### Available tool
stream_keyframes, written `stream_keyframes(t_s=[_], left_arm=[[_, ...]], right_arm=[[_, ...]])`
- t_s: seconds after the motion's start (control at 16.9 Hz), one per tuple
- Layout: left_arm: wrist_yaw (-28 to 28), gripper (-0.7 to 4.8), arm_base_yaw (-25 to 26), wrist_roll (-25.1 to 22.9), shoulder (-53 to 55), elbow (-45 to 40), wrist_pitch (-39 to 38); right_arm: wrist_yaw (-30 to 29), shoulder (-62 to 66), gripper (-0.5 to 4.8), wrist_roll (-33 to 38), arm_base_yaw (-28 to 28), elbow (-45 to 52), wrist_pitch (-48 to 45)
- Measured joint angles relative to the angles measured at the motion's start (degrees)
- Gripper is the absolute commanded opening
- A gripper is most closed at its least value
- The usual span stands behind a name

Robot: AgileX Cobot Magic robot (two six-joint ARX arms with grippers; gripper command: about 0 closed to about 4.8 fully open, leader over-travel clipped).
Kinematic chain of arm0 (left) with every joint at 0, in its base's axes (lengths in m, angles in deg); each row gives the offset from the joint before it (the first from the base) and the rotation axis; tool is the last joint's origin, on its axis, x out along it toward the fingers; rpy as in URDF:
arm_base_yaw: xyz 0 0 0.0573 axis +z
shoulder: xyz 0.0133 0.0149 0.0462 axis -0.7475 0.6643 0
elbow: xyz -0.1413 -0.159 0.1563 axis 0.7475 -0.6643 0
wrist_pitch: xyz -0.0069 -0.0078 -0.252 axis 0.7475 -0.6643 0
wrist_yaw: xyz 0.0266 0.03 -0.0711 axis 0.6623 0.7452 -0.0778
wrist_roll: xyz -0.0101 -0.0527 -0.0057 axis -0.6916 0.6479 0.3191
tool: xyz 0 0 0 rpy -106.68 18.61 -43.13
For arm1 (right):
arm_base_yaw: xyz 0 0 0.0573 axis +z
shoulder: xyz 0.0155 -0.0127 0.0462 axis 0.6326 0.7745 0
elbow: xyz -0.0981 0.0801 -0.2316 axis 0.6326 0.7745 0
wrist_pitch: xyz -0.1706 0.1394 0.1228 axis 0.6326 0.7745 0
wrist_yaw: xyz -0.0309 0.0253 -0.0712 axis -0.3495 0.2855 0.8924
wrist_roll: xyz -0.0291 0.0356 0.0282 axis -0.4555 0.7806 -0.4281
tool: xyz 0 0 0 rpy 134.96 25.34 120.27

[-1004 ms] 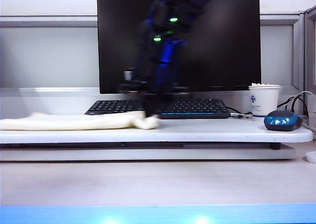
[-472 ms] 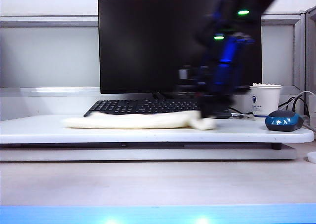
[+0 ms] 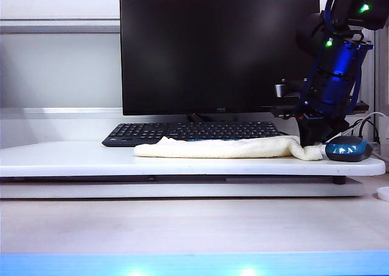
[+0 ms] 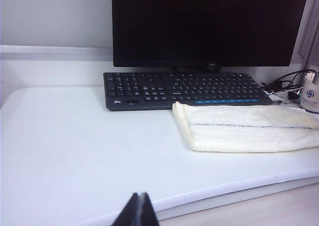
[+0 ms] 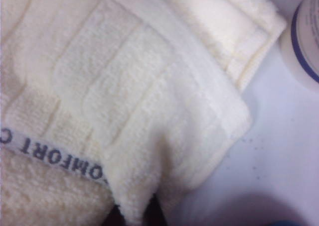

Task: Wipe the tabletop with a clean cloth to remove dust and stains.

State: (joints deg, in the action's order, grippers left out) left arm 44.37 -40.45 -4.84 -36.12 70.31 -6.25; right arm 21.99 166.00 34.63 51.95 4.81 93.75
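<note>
Exterior view: right gripper [image 3: 310,143] sits at the right end of the tabletop [image 3: 73,160], closed on the near end of the cloth [image 3: 219,148], which trails leftward in front of the keyboard [image 3: 188,132]. The blue mouse [image 3: 347,148] lies just beside the gripped end, touching or nearly so; the angle does not settle which. You have little room left on that side, so judge the stroke finished here and reverse rather than push on into the mouse. Keep the pinched end low so the cloth's full length drags flat.

Left wrist view: left gripper [image 4: 138,209] hangs shut over the near edge of the tabletop [image 4: 70,156], well apart from the cloth [image 4: 239,129], holding nothing. The left end of the board is bare. Cables [image 4: 286,82] and a paper cup [image 4: 311,97] crowd the far right corner; steer clear of them.

Right wrist view: jaws pinched on a fold of the cloth [image 5: 124,96], only their dark tips showing under the fabric [image 5: 149,213]. The grip takes a corner, not the whole width, so move gently or it may slip. The cup's [image 5: 304,47] rim is close; dark specks dot the board nearby.
</note>
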Motion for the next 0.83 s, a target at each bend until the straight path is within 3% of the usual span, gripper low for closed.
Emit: stream_keyframes(t_s=[0.18,0.24,0.41,0.59,0.83], left_arm=[[0.00,-0.06,0.00,0.02,-0.02,0.00,0.00],[0.00,-0.06,0.00,0.07,-0.02,0.00,0.02],[-0.02,-0.06,0.00,0.24,0.00,0.00,0.00],[0.00,-0.06,0.00,0.24,0.00,0.00,0.02],[-0.02,-0.06,0.00,0.24,0.00,0.00,0.00]], right_arm=[[-0.50,-0.02,-0.02,-0.22,0.26,0.02,-0.04],[-1.42,-0.04,0.38,-0.24,0.24,0.02,-0.15],[-3.02,-0.48,2.31,-0.28,0.11,0.35,-0.31],[-3.34,-1.84,3.55,-0.07,0.09,0.87,0.74],[-6.36,-3.87,4.40,0.26,0.17,-1.03,8.55]])
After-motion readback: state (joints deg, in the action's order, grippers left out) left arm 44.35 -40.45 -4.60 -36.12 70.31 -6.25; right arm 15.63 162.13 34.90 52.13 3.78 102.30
